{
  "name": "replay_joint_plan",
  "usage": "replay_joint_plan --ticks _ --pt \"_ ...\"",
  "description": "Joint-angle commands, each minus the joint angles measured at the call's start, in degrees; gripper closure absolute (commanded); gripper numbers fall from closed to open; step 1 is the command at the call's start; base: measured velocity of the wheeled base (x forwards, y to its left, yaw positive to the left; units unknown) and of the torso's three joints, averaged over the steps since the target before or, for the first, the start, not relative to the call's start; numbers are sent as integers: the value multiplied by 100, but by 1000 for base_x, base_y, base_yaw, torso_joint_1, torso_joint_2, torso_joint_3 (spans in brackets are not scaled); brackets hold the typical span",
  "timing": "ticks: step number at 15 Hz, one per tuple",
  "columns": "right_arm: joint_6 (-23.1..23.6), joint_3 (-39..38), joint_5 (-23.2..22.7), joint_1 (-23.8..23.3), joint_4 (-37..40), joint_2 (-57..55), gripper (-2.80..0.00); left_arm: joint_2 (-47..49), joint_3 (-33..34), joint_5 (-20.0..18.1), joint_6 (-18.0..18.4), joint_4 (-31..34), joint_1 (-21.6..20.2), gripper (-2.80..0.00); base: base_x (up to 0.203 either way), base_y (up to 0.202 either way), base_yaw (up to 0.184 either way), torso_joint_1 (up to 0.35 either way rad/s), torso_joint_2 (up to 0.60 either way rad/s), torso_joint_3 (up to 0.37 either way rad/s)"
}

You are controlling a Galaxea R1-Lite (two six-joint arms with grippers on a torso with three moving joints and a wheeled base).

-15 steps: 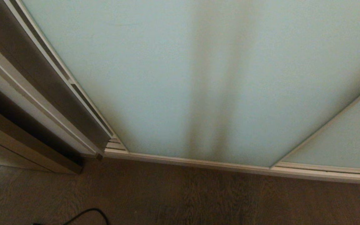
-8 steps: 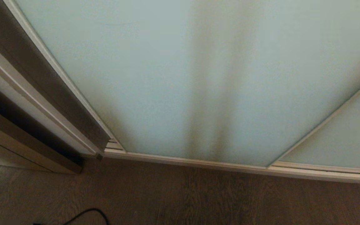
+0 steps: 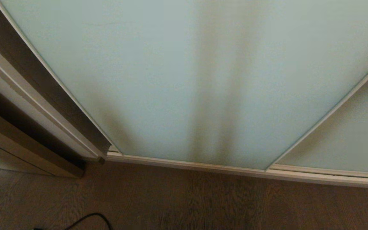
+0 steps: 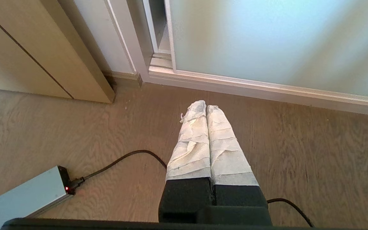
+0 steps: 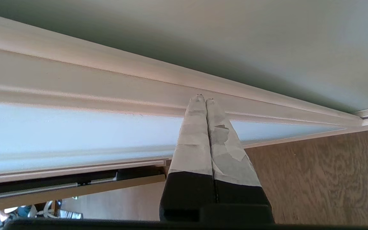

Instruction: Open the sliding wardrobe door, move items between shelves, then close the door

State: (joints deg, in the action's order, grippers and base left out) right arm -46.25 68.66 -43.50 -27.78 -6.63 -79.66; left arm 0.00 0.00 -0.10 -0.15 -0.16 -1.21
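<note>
Door travel: sliding wardrobe door (image 3: 158, 76) further toward the left jamb than a second ago; dark slot along its left frame, open a second ago, now shut in the head view.
Meaning for task: judged the closing stroke, near its end; bag and shelves not in view, behind the frosted panel.
Door position: fills most of the head view, standing in the bottom track (image 3: 184, 164); overlapped panel (image 3: 347, 140) to the right.
Right hand (image 5: 204, 99): fingers pressed together, holding nothing; tips against the cream frame rail (image 5: 107, 86) of the door, pushing sideways by judgement.
Left hand (image 4: 206, 108): fingers closed, empty, parked low above the floor (image 4: 299, 143), well clear of the door.
Left edge: thin strip of opening visible in the left wrist view between door frame and jamb (image 4: 129, 48); little travel left.
Open room: bare floor ahead of the track; power brick (image 4: 27, 195) and cable (image 4: 123, 159) on the floor near the left hand, a snag risk for the base.
Caution: gentle finish advised, to avoid a bounce off the jamb.
</note>
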Motion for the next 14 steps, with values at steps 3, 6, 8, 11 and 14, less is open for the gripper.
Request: replay_joint_plan --ticks 3,6,8,11,14 --pt "-4 -216 -19 150 -22 180 0 9 0 1 -3 -2 -2 0 0 0 0 0 0 0" --pt "386 -375 -6 165 -9 362 0 9 0 1 -3 -2 -2 0 0 0 0 0 0 0" --pt "763 -398 120 273 51 496 0 9 7 1 -3 -2 -2 0 0 0 0 0 0 0" --pt "1624 -480 1044 617 144 799 0 9 0 1 -3 -2 -2 0 0 0 0 0 0 0" --pt "2825 -1040 2170 1152 295 1499 0 9 1 1 -3 -2 -2 0 0 0 0 0 0 0"
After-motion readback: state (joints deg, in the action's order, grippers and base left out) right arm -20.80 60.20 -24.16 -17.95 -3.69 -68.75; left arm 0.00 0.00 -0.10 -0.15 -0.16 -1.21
